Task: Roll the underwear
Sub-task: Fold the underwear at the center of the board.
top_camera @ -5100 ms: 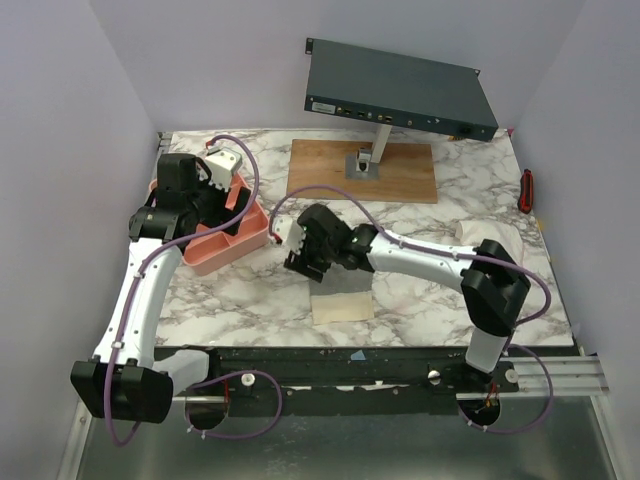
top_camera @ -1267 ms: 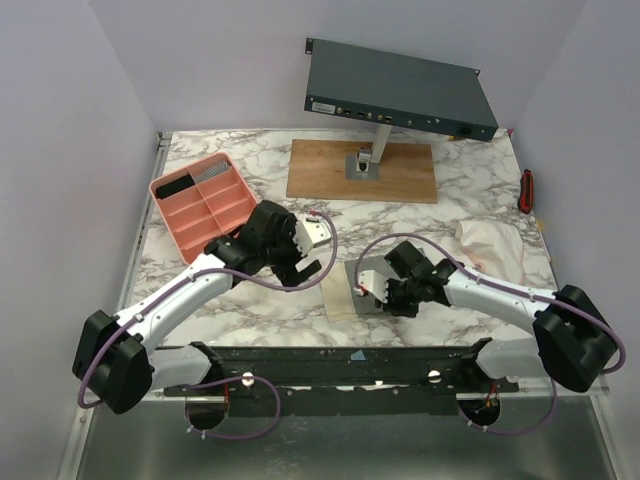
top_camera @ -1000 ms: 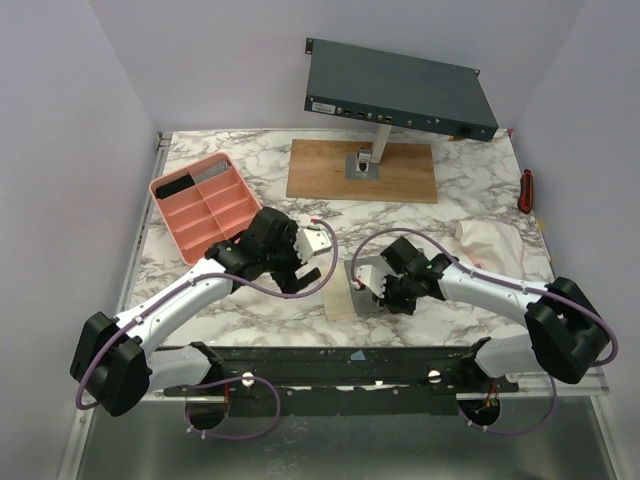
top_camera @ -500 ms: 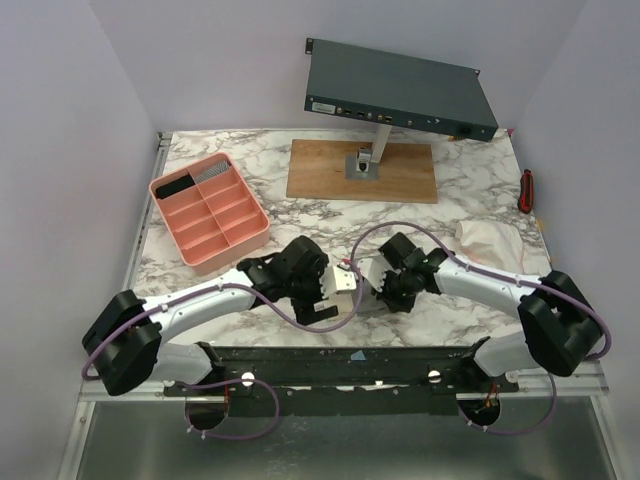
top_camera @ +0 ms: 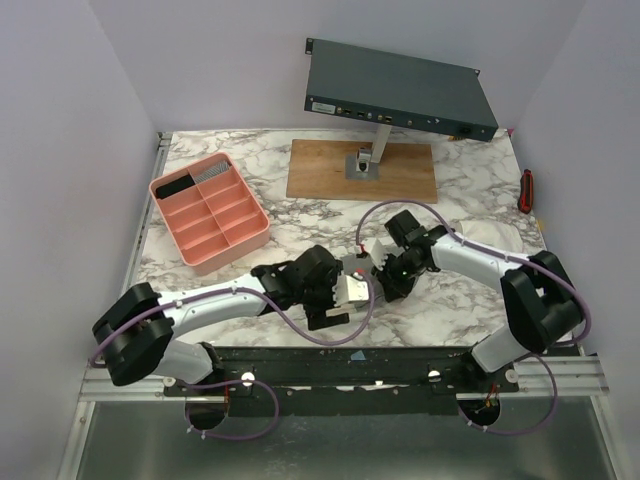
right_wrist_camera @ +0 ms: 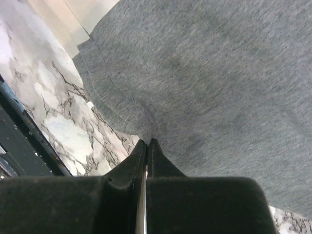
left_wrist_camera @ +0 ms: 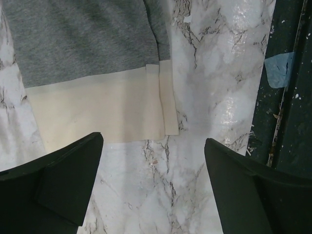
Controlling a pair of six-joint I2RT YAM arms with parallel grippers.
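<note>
My left end effector [left_wrist_camera: 153,146] gapes wide; my right end effector [right_wrist_camera: 147,142] is clamped on the underwear [right_wrist_camera: 204,73].
Left hangs empty over the cream waistband [left_wrist_camera: 97,112]; right pinches the grey edge on the marble surface [left_wrist_camera: 209,78].

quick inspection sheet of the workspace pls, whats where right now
surface: marble table, glossy and veined
job's things: underwear, grey with a cream waistband, lying flat, not yet rolled
clutter: pink tray, wooden board, cream cloth, red tool
grippers: left gripper open above the waistband; right gripper shut on the grey edge
cables: purple cables looped along both arms
surroundings: grey box on a stand, lilac walls
</note>
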